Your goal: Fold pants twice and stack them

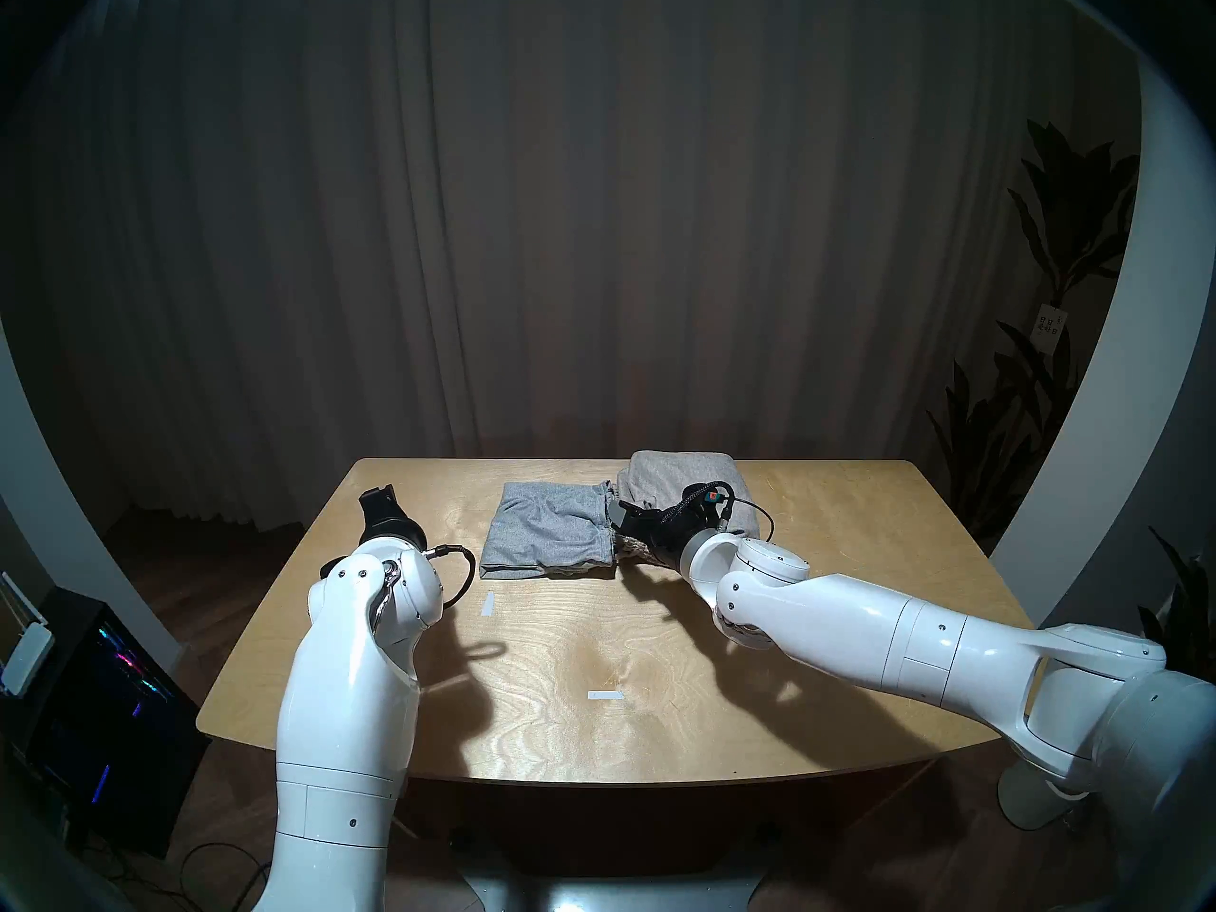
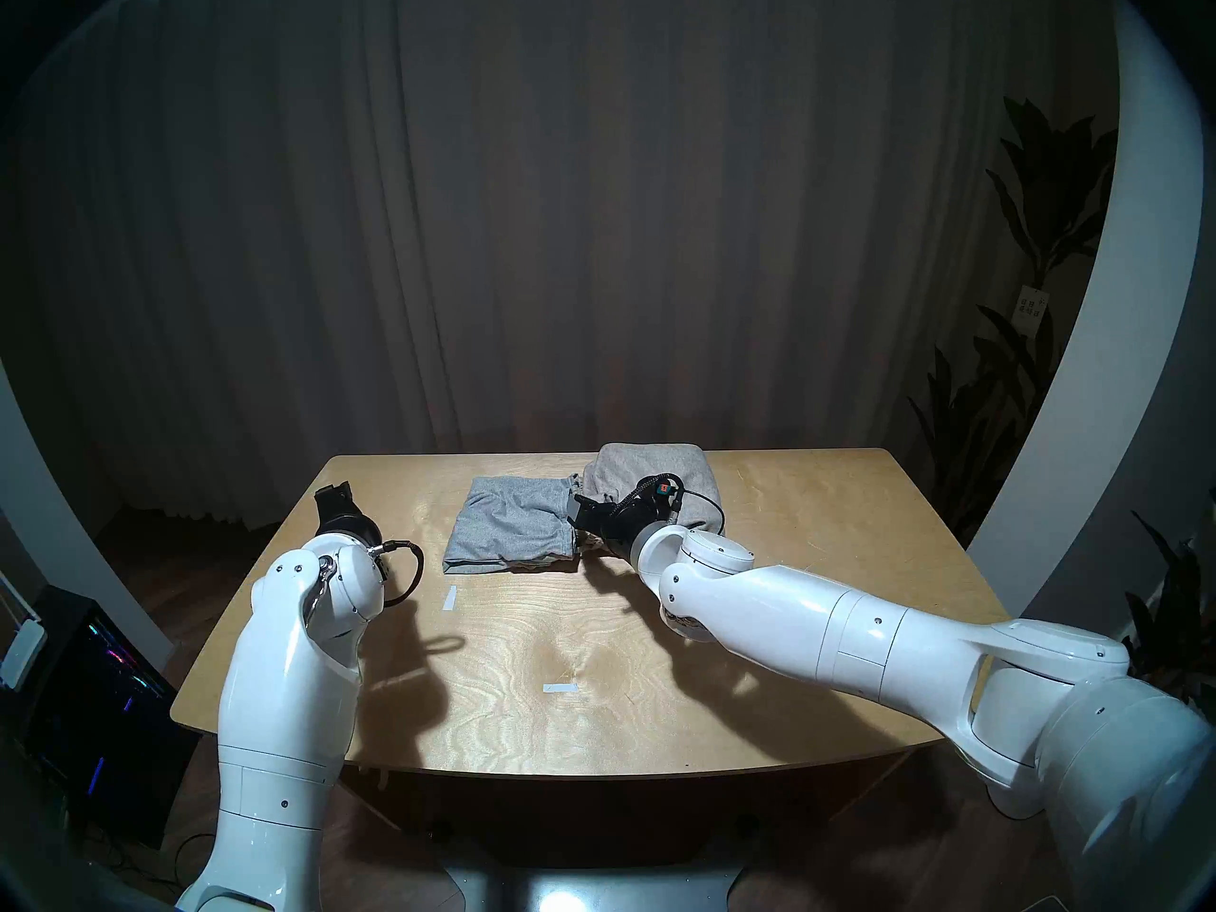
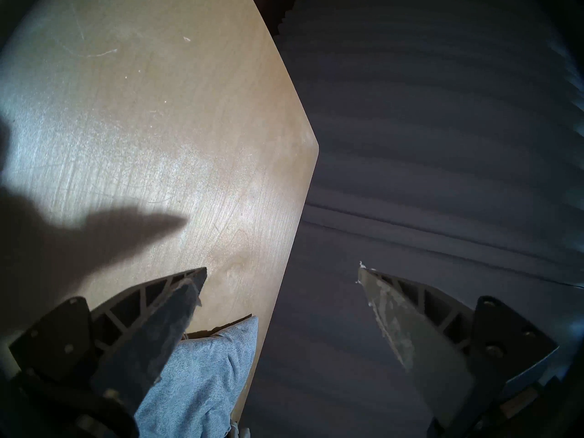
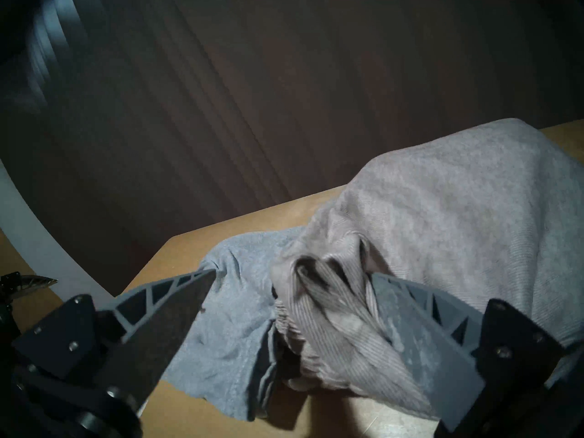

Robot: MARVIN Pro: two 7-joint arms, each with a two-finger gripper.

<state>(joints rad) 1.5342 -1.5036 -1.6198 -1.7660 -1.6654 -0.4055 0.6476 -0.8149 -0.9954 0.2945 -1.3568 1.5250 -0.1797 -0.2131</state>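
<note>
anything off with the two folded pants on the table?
Yes. The beige-grey ribbed pants aren't squared: the waistband bunches loose toward the light grey knit pants, overlapping their edge instead of sitting stacked on them.

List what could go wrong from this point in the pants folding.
1. The right tool stands open around the beige-grey pants' ribbed waistband; pulling away could snag it and undo the fold.
2. The beige-grey pants only overlap the edge of the light grey pants, so the stack may be left lopsided.
</note>
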